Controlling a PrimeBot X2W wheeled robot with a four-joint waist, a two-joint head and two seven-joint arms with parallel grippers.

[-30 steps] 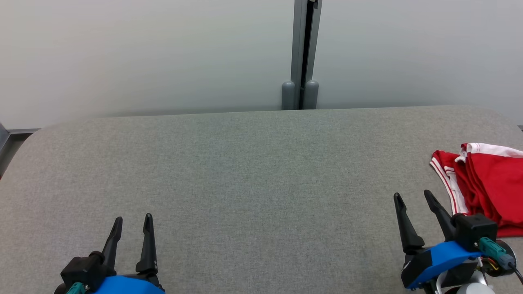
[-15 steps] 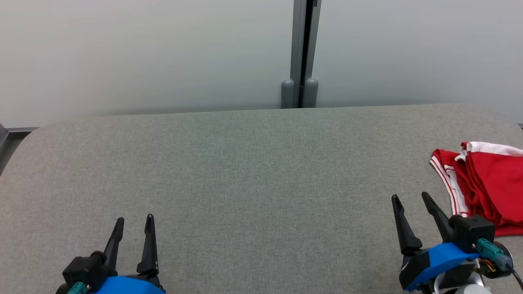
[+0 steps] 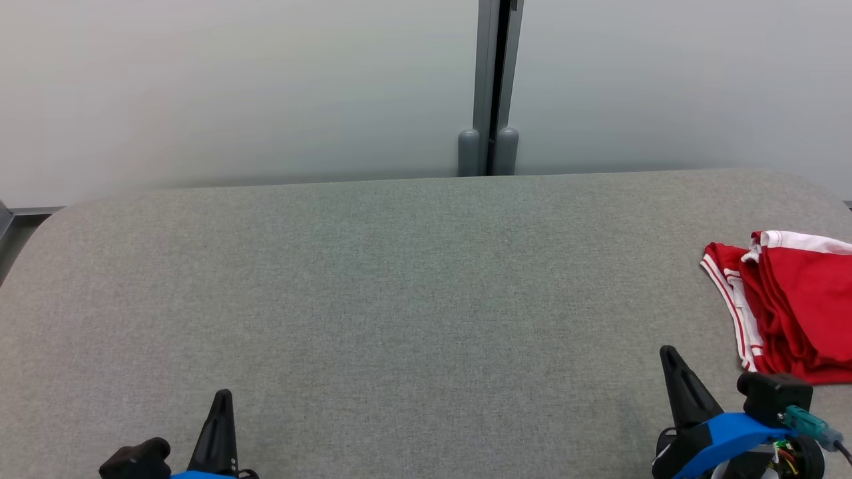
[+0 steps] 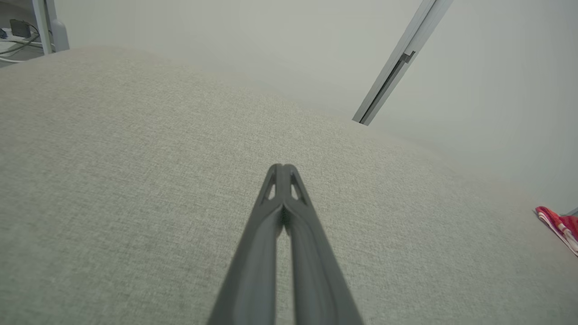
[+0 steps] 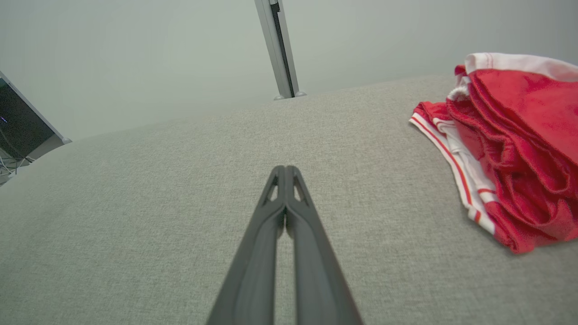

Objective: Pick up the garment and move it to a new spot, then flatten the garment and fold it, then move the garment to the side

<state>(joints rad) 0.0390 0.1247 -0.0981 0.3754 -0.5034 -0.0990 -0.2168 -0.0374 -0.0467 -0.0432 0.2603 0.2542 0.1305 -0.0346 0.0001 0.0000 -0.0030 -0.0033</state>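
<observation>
I am looking down from the head camera onto the grey fabric-covered table, and both hands are sitting low at its near edge. My left hand is showing at the lower left with its two dark fingers pressed together into a single point, gripping nothing. Through the left wrist camera I am seeing the tips meeting above bare cloth. My right hand is sitting at the lower right, its fingers likewise closed flat against each other and holding nothing, tips pointing away from me over the table.

The garment, red with white bands and stripes, is lying gathered in loose folds at the far right of the table, running off the right edge of the head picture. It is lying near the right hand, to that hand's right and a little beyond it, and I am seeing bare table between the fingers and the cloth. It is lying well apart from the left hand.

Behind the table a pale wall is standing, with a grey upright post dividing it.
</observation>
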